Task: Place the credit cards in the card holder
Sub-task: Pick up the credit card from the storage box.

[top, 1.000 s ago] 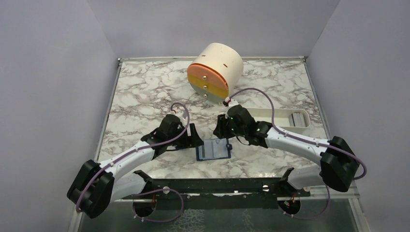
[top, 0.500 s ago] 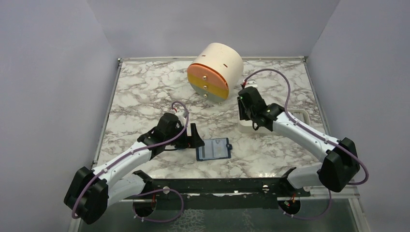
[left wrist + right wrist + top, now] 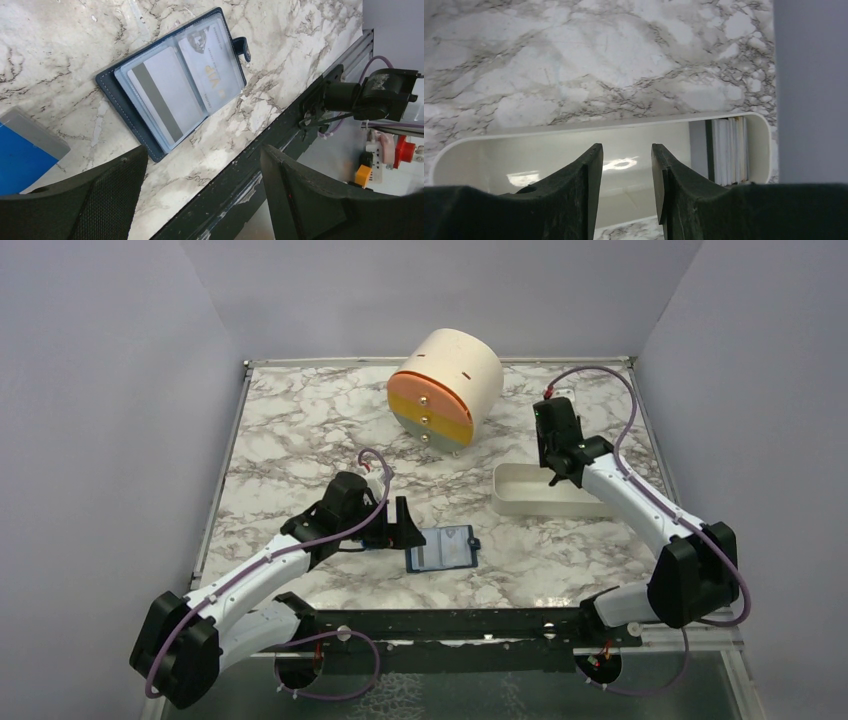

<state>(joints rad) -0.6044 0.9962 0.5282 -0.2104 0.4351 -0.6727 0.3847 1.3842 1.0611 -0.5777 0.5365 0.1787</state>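
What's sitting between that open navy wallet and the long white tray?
Nothing; the top view shows only bare marble tabletop between the card holder and the white tray.

Blue block (image 3: pixel 20 160) at nine o'clock, clipped by the frame edge; white tray (image 3: pixel 524 150) partly behind the right tool (image 3: pixel 626 147); credit cards (image 3: pixel 729 150) edge-on at three o'clock, faces unseen; from above, right arm (image 3: pixel 620 490) covers the tray's far end.

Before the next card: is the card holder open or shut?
Open. The card holder lies spread flat, two cards showing inside, snap tab unfastened.
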